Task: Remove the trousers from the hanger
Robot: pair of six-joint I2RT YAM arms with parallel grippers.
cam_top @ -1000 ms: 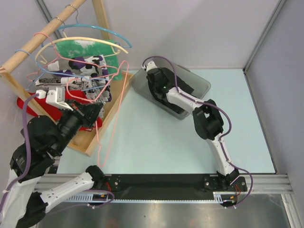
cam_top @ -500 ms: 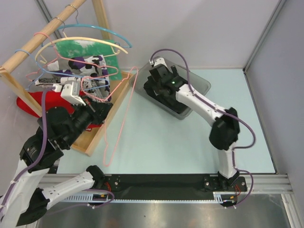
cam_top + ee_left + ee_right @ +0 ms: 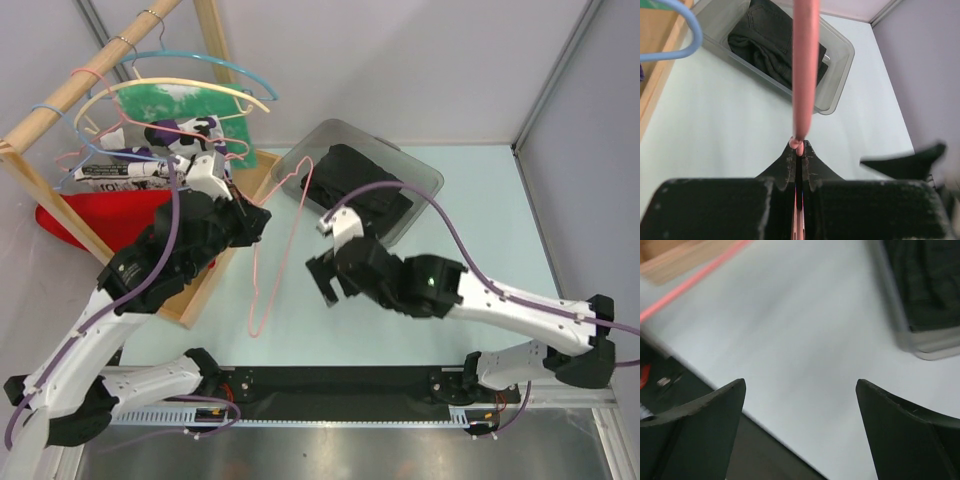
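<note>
- Pale green table point(image 3: 330, 330) between grey walls, top view: a wooden rack point(image 3: 215, 275) at the left carries a blue wire hanger point(image 3: 215, 62), patterned garments point(image 3: 180, 135) and a red cloth point(image 3: 100, 215).
- Top view: the left gripper point(image 3: 258, 215) is clamped on the pink wire hanger point(image 3: 252, 330). The hanger hangs bare over the table, clear of the rack.
- Top view: the black trousers point(image 3: 365, 190) lie crumpled in the grey translucent bin point(image 3: 425, 190), apart from the hanger. Judged from this, removal is complete.
- Top view: the right gripper point(image 3: 325, 280) hovers above the table near the bin, fingers wide apart and empty.
- Left wrist view: the fingers point(image 3: 790, 165) are pressed together on the hanger wire point(image 3: 805, 65). Beyond it the trousers point(image 3: 770, 45) sit bunched in the bin point(image 3: 840, 75).
- Right wrist view (blurred): both fingers point(image 3: 695, 410) stand well apart with nothing between them. A bin corner point(image 3: 925, 345) shows at upper right.
- Handling, trousers: likely light, limp fabric with no stiffness. If a regrasp is needed, pinch a raised fold or the waistband from above; a flat layer gives little purchase.
- Handling, hanger: probably light, thin and springy. Smooth wire may pivot or slip in a two-finger pinch, so grip near a corner or the hook base.
</note>
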